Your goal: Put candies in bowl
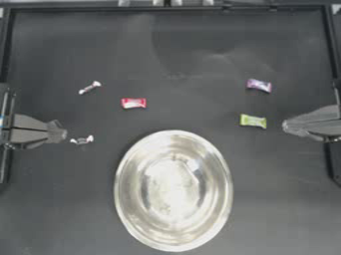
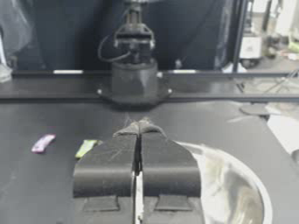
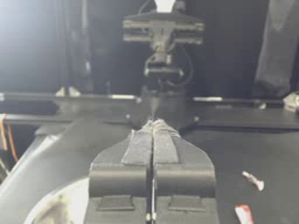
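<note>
The candies [image 1: 133,103] all lie outside the empty bowl [image 1: 130,164]; left gripper [image 1: 61,133] and right gripper [image 1: 286,126] wait with jaws pressed together; nothing is done yet.

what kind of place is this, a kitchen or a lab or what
Likely a robot lab bench, not a kitchen: a bare dark table with a rail frame, two arms parked at its sides, left gripper and right gripper both shut, and staged props, wrapped candies around a bowl.
</note>
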You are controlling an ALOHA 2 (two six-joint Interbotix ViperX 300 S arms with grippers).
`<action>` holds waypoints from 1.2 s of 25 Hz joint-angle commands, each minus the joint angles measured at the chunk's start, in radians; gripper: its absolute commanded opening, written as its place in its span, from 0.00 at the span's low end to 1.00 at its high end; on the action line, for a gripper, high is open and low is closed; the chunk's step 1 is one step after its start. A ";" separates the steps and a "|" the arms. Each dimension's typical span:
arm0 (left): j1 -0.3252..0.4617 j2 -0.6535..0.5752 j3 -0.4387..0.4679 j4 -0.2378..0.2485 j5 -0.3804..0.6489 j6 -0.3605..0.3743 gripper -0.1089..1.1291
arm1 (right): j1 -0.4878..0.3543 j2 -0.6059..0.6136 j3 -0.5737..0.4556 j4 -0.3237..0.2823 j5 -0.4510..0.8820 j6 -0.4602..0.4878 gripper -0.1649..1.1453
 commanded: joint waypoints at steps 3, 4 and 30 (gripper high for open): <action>0.002 0.011 -0.034 -0.005 0.021 0.009 0.14 | 0.005 -0.003 0.000 0.002 0.002 0.003 0.13; 0.002 0.009 -0.037 -0.003 0.031 0.009 0.15 | 0.005 -0.003 -0.002 -0.002 0.002 0.002 0.16; 0.198 0.032 -0.209 -0.005 0.442 0.005 0.92 | 0.002 -0.005 -0.006 -0.055 0.003 0.002 0.88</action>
